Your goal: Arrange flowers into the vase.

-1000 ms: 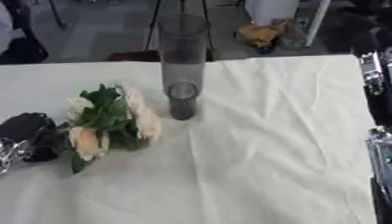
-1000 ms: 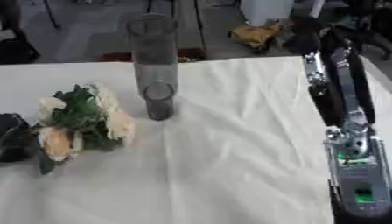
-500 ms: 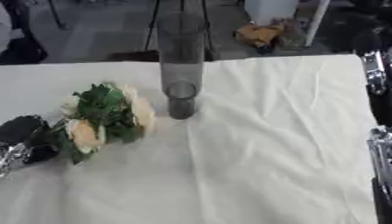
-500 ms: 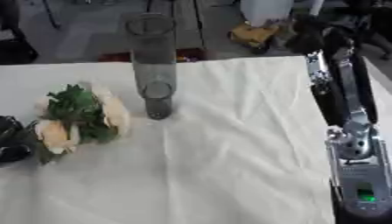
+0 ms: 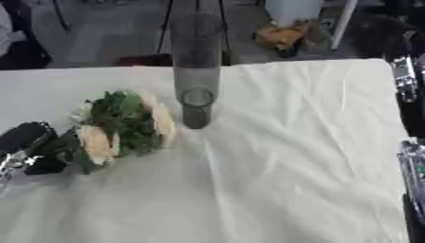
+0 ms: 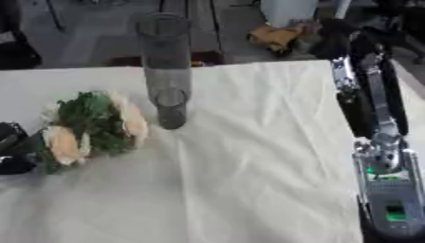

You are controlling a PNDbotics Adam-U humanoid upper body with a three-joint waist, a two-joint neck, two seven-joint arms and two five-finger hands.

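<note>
Left eye view, with clock directions read on the table: my left hand (image 5: 29,147) lies at 9 o'clock, and its dark fingers appear curled round the stem end of the bouquet (image 5: 124,124), though the blur leaves the closure a judgement rather than a certainty. The bouquet rests on its side on the white tablecloth (image 5: 282,156), its pale cream and peach blooms and green leaves pointing toward the tall grey vase (image 5: 196,71), which stands upright near 12 o'clock. The nearest bloom lies just beside the vase's base; whether they touch I cannot tell.

Handling, as I judge it: the flowers look light and soft, with heads that would crush or bend if squeezed, so the stems, not the blooms, are the place to hold. The vase looks tall and narrow, hence likely to tip if a bloom knocks its rim.

Right eye view adds what the left eye view crops: my right arm (image 6: 374,123) running along the table's 3 o'clock edge. Its hand is seen in this view. The left hand, conversely, is nearly cut off there.
</note>
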